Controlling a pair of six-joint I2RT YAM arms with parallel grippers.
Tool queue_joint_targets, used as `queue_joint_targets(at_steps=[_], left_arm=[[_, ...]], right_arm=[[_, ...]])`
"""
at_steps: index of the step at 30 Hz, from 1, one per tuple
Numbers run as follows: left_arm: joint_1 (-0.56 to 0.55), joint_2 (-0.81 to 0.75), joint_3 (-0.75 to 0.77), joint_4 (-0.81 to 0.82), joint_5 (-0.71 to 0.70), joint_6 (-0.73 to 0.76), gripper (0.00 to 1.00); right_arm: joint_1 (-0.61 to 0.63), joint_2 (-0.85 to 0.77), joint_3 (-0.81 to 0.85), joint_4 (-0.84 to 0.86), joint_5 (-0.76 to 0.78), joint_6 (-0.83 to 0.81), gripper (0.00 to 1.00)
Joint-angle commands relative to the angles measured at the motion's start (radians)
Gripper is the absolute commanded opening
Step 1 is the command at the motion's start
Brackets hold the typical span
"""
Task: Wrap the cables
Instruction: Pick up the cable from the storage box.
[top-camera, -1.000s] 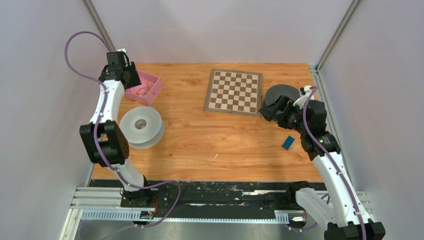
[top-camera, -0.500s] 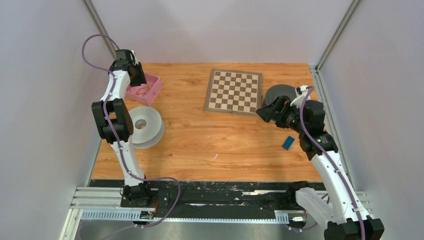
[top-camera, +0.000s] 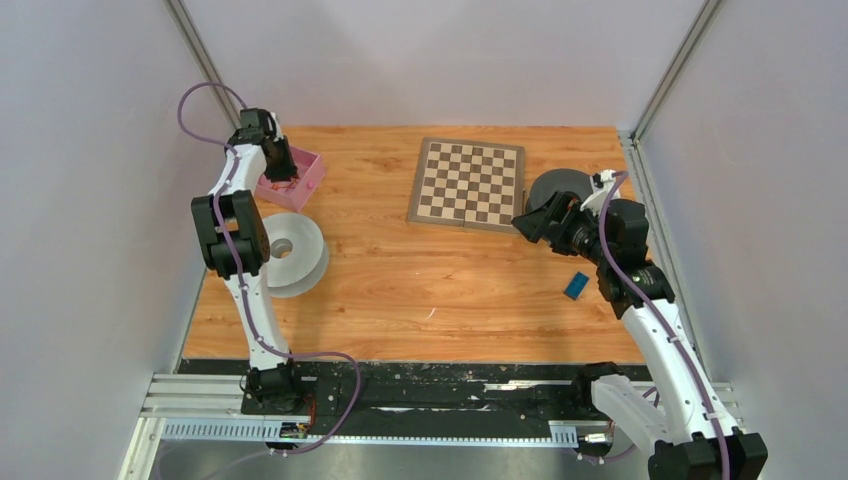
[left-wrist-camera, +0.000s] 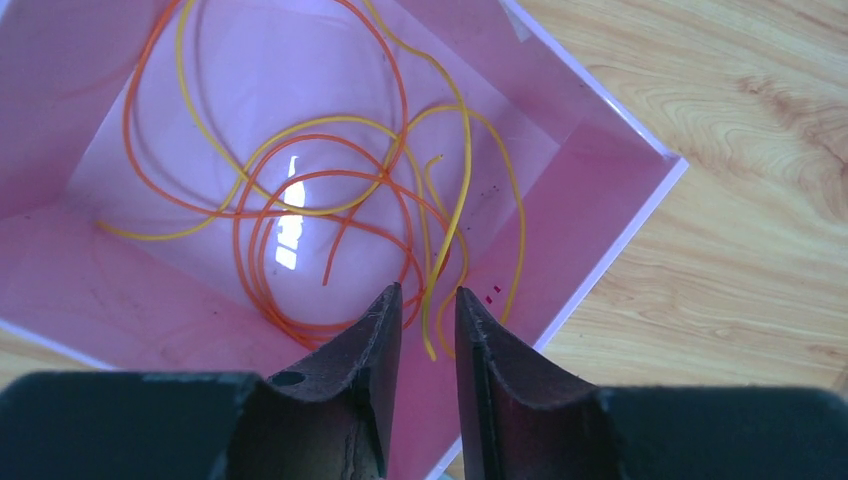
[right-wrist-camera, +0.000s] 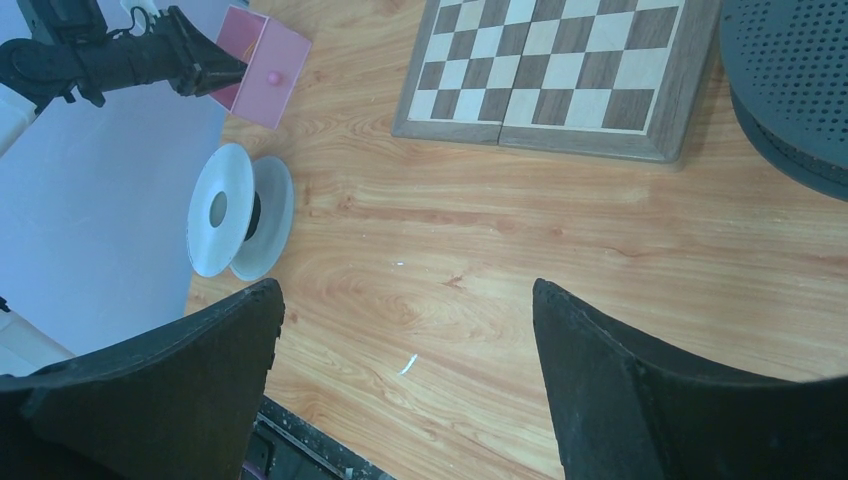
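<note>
**Left pincer poised over the tray of cables, right pincer spread wide**

The cables (left-wrist-camera: 400, 200) lie in a loose tangle on the floor of a pink tray (left-wrist-camera: 605, 200), which sits at the far left corner of the desk (top-camera: 430, 280). The orange-red cable (left-wrist-camera: 125, 100) makes several overlapping loops. The pale yellow cable (left-wrist-camera: 463, 170) crosses through them and runs out toward the tray's right wall. Both are wholly inside the tray.

The left pincer (left-wrist-camera: 427, 298) points down into the tray, its tips over the near part of the tangle. Its two fingers stand slightly apart with a narrow slot between them. In the left wrist view a free end of the yellow cable shows in line with that slot, beyond the tips. The fingers are not pressed on it, and whether they touch any strand cannot be told.

The right pincer (right-wrist-camera: 405, 290) is on the right side of the desk with its jaws spread wide and nothing between them. It hangs above bare wood just near of a chessboard (top-camera: 470, 182).

A pale grey spool (top-camera: 285, 255) rests on the desk just near of the tray. A black spool (top-camera: 560, 186) sits at the far right, beside the chessboard. A small blue block (top-camera: 576, 285) lies near the right edge.
</note>
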Motion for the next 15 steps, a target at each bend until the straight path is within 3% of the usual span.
queue_joint_targets(at_steps=[1,7,15], left_arm=[[0.009,0.019,0.060,0.039,0.050,-0.010,0.29],[0.008,-0.053,0.046,0.033,0.024,-0.015,0.02],[0.007,-0.232,0.046,0.019,-0.074,-0.018,0.00]], right_arm=[[0.001,0.007,0.021,0.050,0.014,0.020,0.93],[0.001,0.006,0.010,0.052,0.008,0.019,0.93],[0.001,-0.010,-0.001,0.060,0.016,0.063,0.93]])
